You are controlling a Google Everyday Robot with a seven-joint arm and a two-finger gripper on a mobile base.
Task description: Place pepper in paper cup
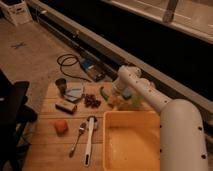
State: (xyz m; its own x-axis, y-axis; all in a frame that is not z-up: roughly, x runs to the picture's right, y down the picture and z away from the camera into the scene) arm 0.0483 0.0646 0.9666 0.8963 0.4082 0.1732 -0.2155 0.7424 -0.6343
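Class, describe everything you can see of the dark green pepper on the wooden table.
The pepper is slim, dark green, slightly curved. It lies on the wooden table near the far edge, just right of a dark reddish cluster. The gripper hangs low at its right side; contact cannot be made out.

Single camera view, set high and looking steeply down and forward from the robot's own side. The white arm (150, 97) enters at the bottom right corner, large and close to the lens, and reaches away toward the far edge of a wooden table (50, 150). The gripper (114, 99) sits near that far edge, right of its middle. Most of the table fills the lower half at middle distance; beyond it, floor (30, 55) and a dark wall (150, 45) slant across the top
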